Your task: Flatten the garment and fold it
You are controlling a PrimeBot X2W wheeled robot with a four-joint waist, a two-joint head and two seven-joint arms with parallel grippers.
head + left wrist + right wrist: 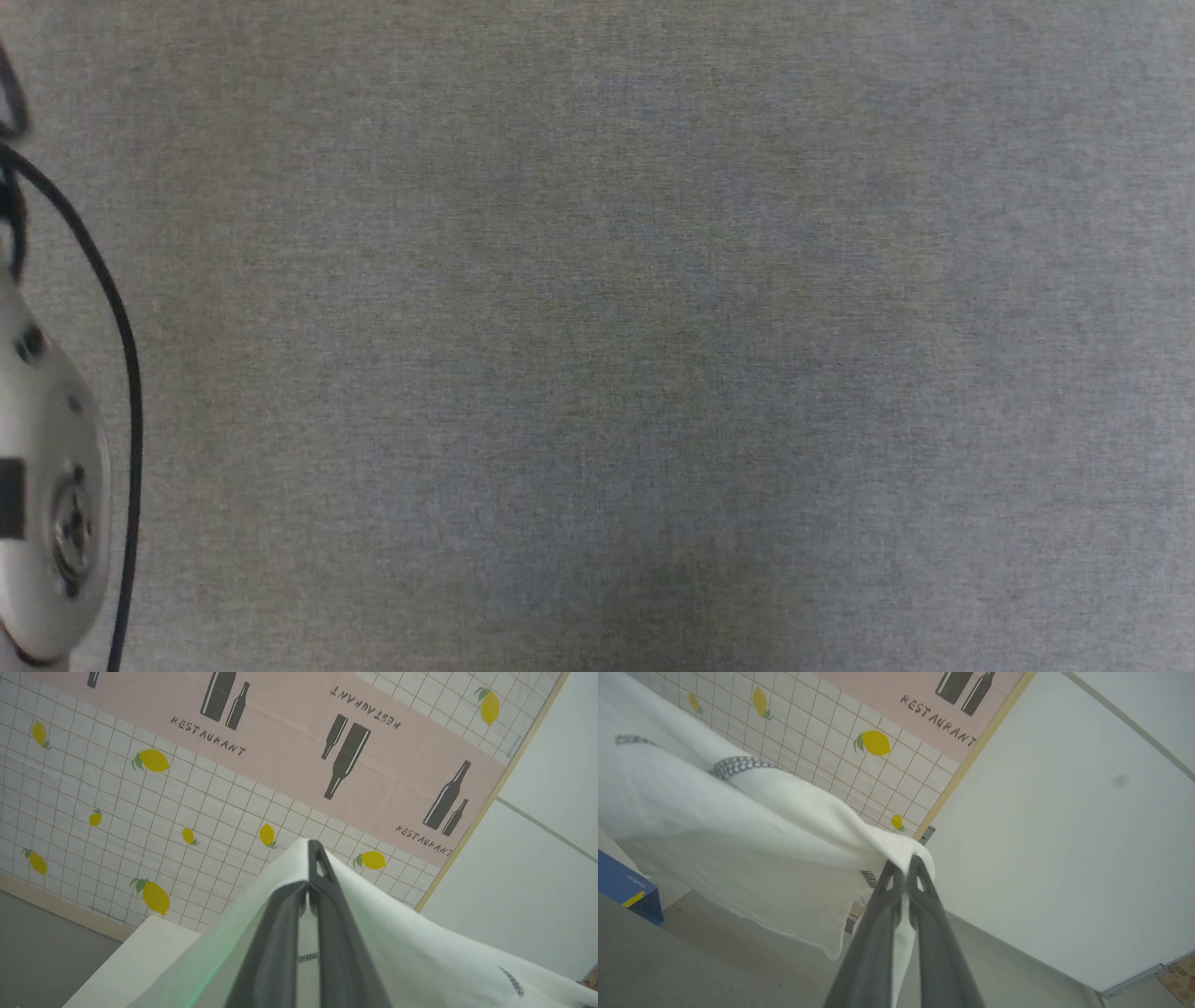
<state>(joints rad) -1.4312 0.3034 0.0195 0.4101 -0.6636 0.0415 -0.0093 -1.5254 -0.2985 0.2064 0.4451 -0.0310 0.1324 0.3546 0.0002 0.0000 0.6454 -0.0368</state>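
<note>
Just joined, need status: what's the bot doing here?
The robot holds the white garment up in the air with both arms. The left claw and the right claw are each shut on a bit of its fabric, and it sags from them. Not yet flattened or folded.

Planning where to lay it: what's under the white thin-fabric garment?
Beneath the white thin-fabric garment: a grey surface and the corner of a blue box. Whatever lies behind the cloth is covered.

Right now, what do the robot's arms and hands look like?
Left arm: pale grey rounded shell, dark screws, a black cable beside it. Left hand and right hand: two long dark grey fingers each, small cut-out holes near the tips.
</note>
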